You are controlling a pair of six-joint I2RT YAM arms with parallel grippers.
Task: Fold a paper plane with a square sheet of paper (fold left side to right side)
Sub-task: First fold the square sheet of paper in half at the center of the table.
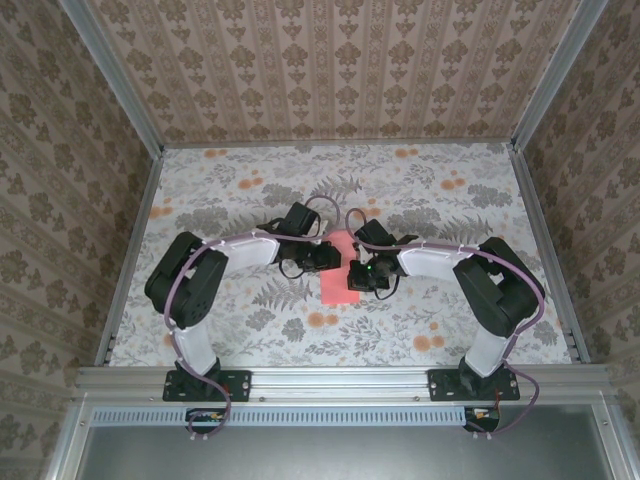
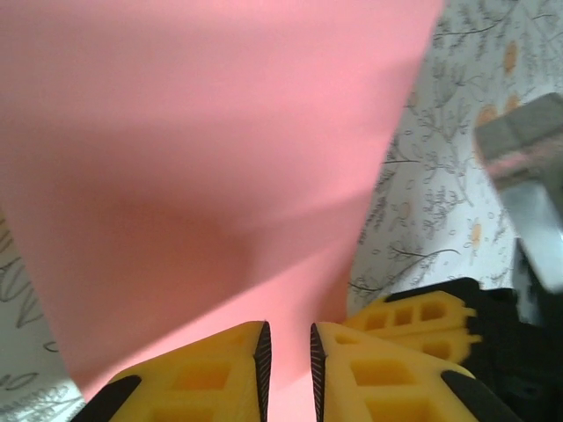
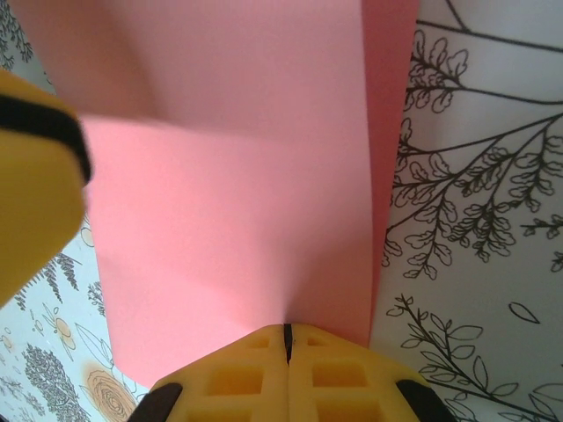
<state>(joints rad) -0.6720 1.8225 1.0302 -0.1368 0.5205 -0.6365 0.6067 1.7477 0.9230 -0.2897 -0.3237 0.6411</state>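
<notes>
The square sheet of paper (image 1: 334, 288) lies mid table (image 1: 250, 335), long axis 12 to 6 o'clock. Left gripper (image 2: 288, 369) at its 9 o'clock, jaws slightly spread; right gripper (image 3: 286, 338) at 3 o'clock, jaws pressed together, seemingly pinching it.

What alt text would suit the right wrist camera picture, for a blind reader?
The right pincer, yellow and shut, pinches the near edge of a salmon-pink paper sheet partly folded over itself. Another yellow finger pokes in at left; a flowered tablecloth lies beneath.

Smooth matt paper (image 3: 237, 220), moulded plastic fingers (image 3: 229, 382).
</notes>
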